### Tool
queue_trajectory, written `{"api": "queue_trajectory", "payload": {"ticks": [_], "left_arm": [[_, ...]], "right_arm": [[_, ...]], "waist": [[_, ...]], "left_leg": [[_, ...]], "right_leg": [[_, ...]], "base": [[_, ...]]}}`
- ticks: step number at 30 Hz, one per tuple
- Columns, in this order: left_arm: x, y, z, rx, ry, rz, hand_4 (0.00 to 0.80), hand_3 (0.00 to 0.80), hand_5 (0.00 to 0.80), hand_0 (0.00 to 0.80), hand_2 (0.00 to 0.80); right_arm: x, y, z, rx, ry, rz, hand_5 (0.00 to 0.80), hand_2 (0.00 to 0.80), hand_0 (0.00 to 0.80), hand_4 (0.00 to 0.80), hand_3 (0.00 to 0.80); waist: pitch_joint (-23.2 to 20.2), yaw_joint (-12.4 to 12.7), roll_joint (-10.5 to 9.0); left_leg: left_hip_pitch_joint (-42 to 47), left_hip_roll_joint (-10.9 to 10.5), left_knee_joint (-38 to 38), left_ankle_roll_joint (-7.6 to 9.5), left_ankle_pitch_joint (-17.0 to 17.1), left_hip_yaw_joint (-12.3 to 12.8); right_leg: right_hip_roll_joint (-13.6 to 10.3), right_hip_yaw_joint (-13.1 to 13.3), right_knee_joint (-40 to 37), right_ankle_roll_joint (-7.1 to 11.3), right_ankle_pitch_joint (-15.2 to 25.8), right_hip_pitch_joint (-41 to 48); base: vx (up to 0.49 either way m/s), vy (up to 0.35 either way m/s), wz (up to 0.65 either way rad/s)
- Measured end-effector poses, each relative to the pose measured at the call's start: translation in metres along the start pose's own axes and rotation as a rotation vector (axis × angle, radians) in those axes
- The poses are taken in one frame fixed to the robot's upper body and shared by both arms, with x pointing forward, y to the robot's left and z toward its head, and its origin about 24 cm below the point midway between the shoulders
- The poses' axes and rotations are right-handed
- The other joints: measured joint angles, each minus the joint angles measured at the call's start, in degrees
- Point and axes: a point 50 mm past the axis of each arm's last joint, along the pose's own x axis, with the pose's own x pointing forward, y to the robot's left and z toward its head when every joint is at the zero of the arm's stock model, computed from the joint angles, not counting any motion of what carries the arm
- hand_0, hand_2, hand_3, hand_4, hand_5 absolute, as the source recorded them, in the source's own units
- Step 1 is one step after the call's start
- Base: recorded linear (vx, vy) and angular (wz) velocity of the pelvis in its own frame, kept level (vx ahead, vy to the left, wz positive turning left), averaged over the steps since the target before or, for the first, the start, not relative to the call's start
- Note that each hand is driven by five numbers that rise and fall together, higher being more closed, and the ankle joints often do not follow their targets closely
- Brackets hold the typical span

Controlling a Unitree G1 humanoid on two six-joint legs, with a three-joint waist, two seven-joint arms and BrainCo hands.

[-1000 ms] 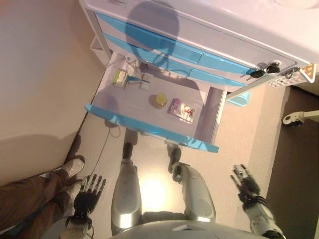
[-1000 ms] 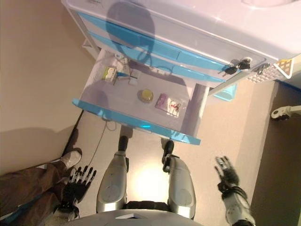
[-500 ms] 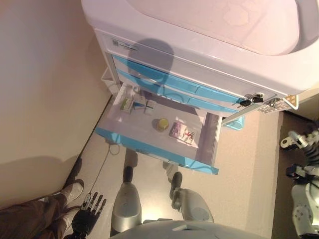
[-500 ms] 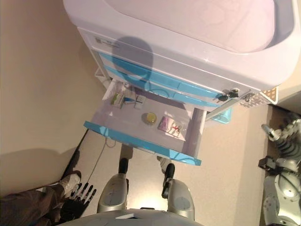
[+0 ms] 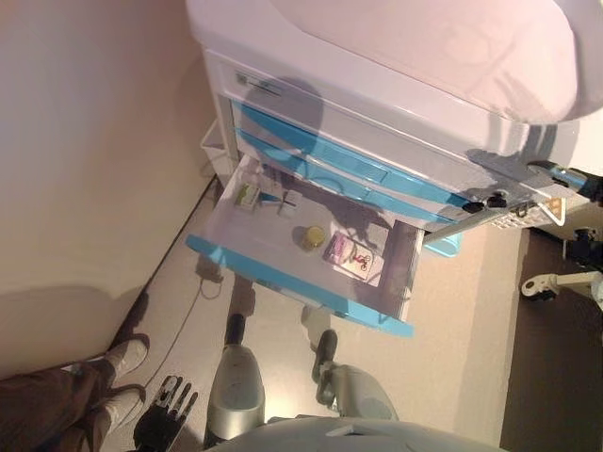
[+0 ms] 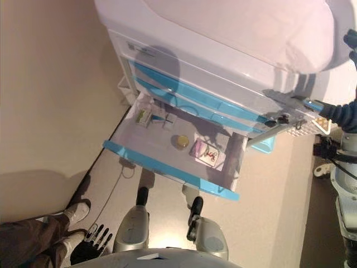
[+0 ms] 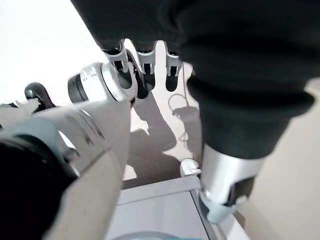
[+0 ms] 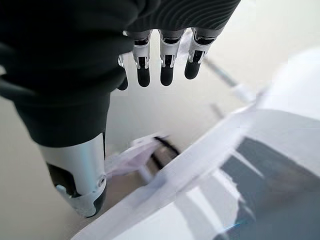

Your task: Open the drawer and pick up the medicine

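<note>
Left eye view: open drawer (image 5: pixel 247 224) holds jar (image 5: pixel 313 236), packet (image 5: pixel 350 255).

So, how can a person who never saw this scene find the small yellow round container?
Find the white cabinet with blue drawer fronts; its lowest drawer is pulled open. The yellow round container sits mid-drawer, beside a flat pink packet. It is the only round yellow thing there.

bright, warm | round shadow on cabinet (image 5: pixel 283 104) | right wrist view blurred
</note>
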Motion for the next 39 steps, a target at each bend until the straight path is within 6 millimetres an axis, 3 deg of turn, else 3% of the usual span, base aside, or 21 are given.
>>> {"api": "queue_trajectory", "payload": {"ticks": [5,21,27,39], "left_arm": [[0.003,-0.007,0.001,0.025,-0.008,-0.025,0.000,0.000,0.000,0.000,0.000],[0.009,-0.014,0.009,0.057,-0.034,-0.051,0.000,0.000,0.000,0.000,0.000],[0.013,-0.019,0.013,0.066,-0.057,-0.061,0.000,0.000,0.000,0.000,0.000],[0.023,-0.033,0.024,0.111,-0.062,-0.108,0.000,0.000,0.000,0.000,0.000]], "right_arm": [[0.000,0.017,0.008,-0.042,-0.058,0.049,0.000,0.000,0.000,0.000,0.000],[-0.001,0.057,0.042,-0.191,-0.328,0.264,0.000,0.000,0.000,0.000,0.000],[-0.008,0.066,0.053,-0.366,-0.517,0.239,0.000,0.000,0.000,0.000,0.000],[-0.015,0.091,0.061,-0.418,-0.661,0.377,0.000,0.000,0.000,0.000,0.000]], "waist": [[0.3,1.5,-0.58],[2.0,2.2,-1.79],[2.0,2.5,-1.76],[3.0,3.7,-1.98]], "left_leg": [[-0.4,0.0,0.0,0.00,0.0,0.0],[-0.7,0.0,-0.1,-0.02,0.0,0.0],[-0.9,0.0,-0.5,-0.05,0.0,-0.1],[-1.1,-0.1,-1.0,-0.19,0.0,-0.9]], "right_leg": [[0.0,-0.1,-0.7,0.09,0.1,0.0],[0.1,-0.3,-1.1,0.01,0.1,0.0],[0.2,-0.5,-1.7,-0.06,0.2,0.0],[0.2,-1.7,-2.1,-0.08,0.2,0.1]], "base": [[-0.003,0.001,0.02],[0.000,0.000,0.00],[0.000,0.000,0.00],[-0.005,-0.006,0.02]]}}
